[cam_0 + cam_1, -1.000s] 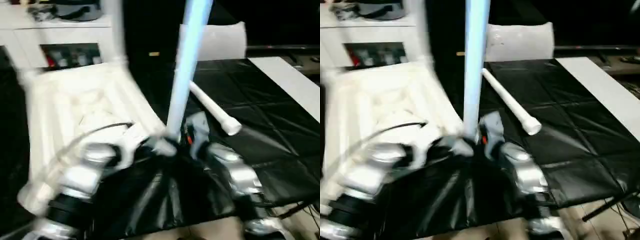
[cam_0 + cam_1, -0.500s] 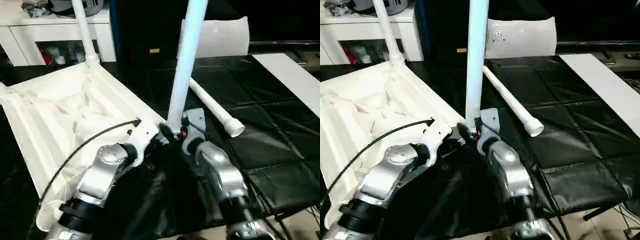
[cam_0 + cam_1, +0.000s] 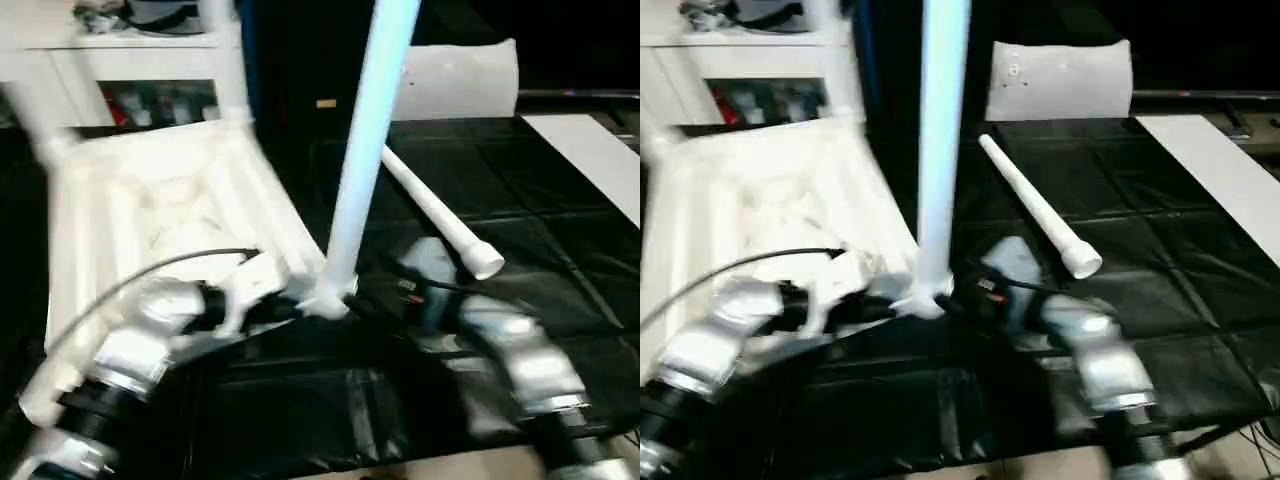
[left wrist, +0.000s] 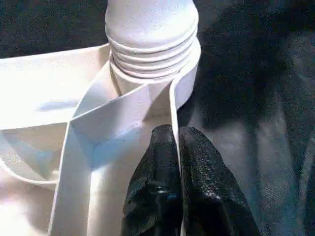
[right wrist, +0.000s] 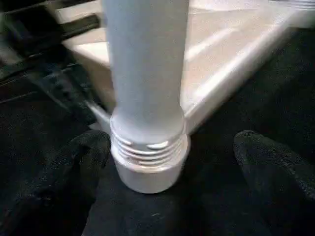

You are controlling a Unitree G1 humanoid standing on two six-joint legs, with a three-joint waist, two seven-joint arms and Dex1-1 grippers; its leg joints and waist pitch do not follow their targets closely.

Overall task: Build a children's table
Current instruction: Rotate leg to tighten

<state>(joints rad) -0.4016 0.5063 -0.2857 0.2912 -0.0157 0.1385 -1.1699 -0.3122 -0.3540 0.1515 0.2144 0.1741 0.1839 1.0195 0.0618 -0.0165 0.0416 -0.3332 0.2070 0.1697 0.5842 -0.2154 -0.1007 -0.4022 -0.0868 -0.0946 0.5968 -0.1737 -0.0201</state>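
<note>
The white table top (image 3: 150,200) lies upside down on the black-covered surface, ribs up. One white leg (image 3: 365,150) stands upright in its near right corner socket (image 4: 187,73). My left gripper (image 4: 172,130) is shut on the top's thin rim right beside that socket. My right gripper (image 5: 172,147) is open, its fingers (image 5: 74,162) standing wide on either side of the leg's threaded base (image 5: 147,147) without touching it. Another leg (image 3: 440,215) lies loose on the black surface to the right. Two more legs (image 3: 230,60) rise from the far corners.
A white cabinet with shelves (image 3: 130,60) stands behind the table top. A white chair's backrest stands at the back and a white board (image 3: 590,150) at the far right. A black cable (image 3: 150,275) arcs over my left forearm. The work surface's front edge (image 3: 970,460) is close.
My right gripper has let go of the upright leg's base and drawn back to the right. The left gripper stays on the rim. The head camera has shifted.
</note>
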